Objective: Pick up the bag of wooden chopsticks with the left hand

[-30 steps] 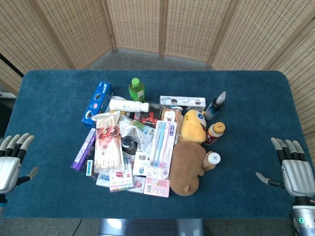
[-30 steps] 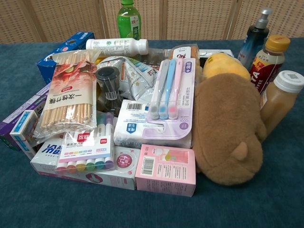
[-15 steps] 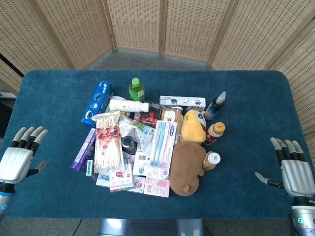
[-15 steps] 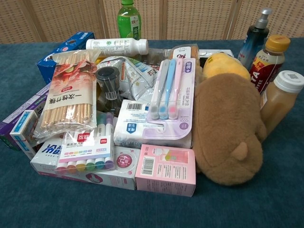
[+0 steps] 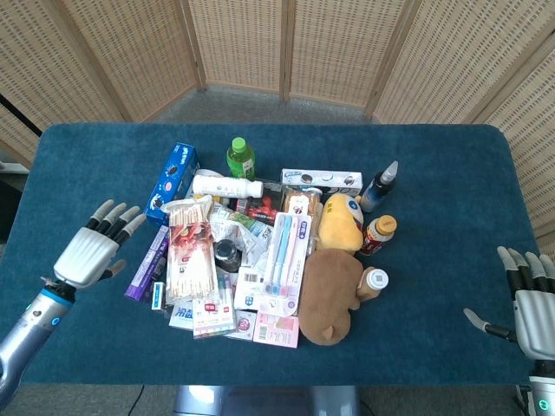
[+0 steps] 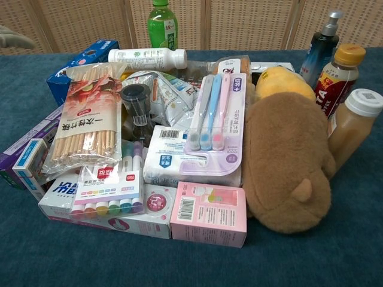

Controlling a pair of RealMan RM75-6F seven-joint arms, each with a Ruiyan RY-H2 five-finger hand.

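Observation:
The bag of wooden chopsticks (image 5: 191,253) is a clear packet with a red and white label, lying on the left side of the pile on the blue table. The chest view shows the chopstick bag (image 6: 85,124) resting on top of boxes. My left hand (image 5: 94,246) hovers to the left of the pile with its fingers spread and nothing in it; only a fingertip of the left hand (image 6: 13,39) shows at the chest view's top left edge. My right hand (image 5: 531,299) is at the table's near right corner, fingers apart and empty.
Around the bag lie a purple box (image 5: 146,261), a blue biscuit box (image 5: 171,180), a marker set (image 6: 108,192), a toothbrush pack (image 5: 282,251), a brown plush toy (image 5: 331,293), a green bottle (image 5: 240,158) and several other bottles (image 5: 378,233). Wicker screens stand behind the table (image 5: 434,165).
My left hand has risen from the near left table edge and moved right and forward, toward the pile. My right hand has slid slightly toward the near right corner.

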